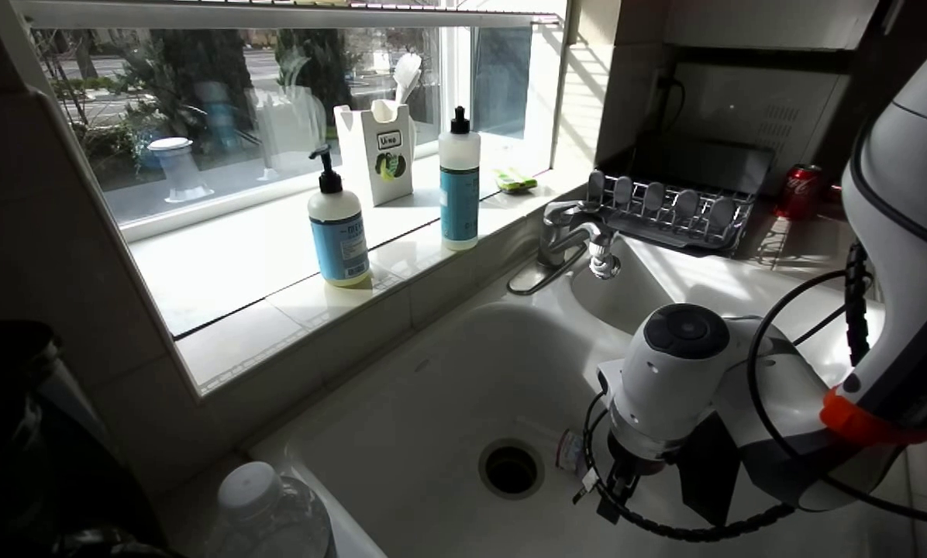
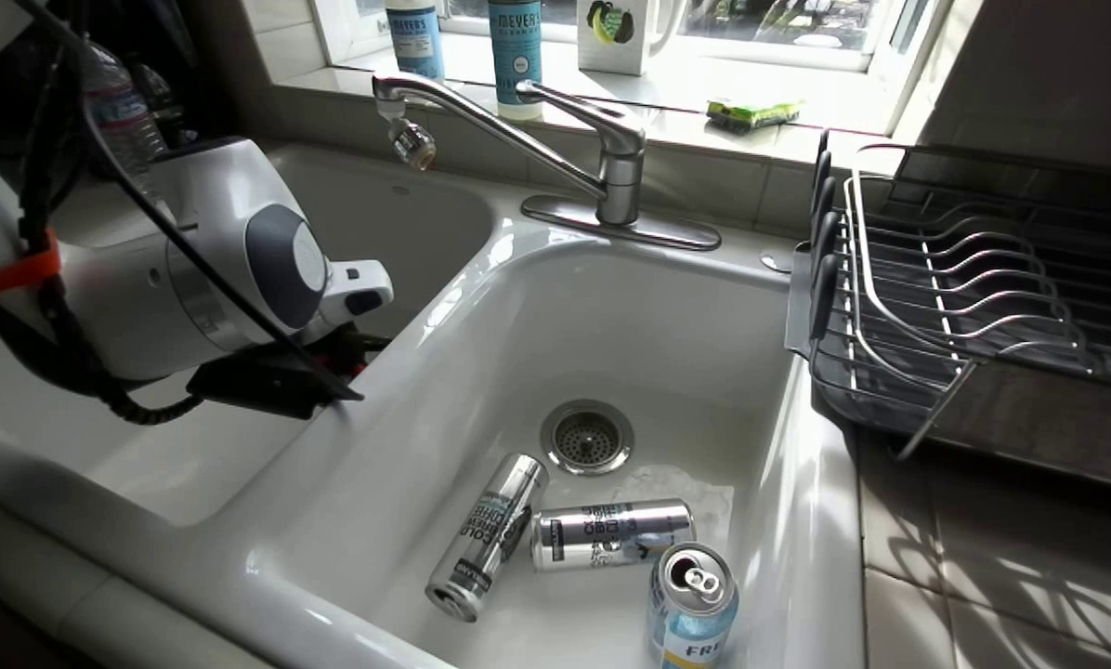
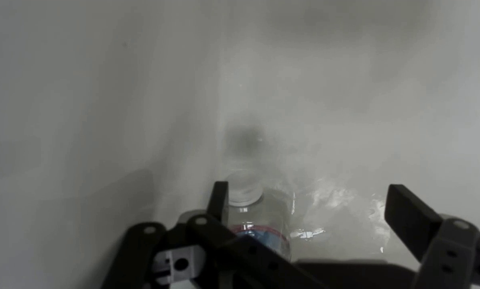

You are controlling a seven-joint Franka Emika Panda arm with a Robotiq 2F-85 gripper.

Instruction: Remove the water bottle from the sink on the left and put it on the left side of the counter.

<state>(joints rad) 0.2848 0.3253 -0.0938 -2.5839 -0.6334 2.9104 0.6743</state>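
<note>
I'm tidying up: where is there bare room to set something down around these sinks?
Bare: the windowsill between side wall and pump bottle; the tiled worktop beside dish rack and right-hand basin. Crowded: that basin, with three cans; the sink near its drain, around the open gripper and water bottle.

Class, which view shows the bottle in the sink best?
The wrist view: the bottle appears close, its cap and part of its label visible. An exterior view shows a small labelled part near the drain; otherwise it's unseen.
</note>
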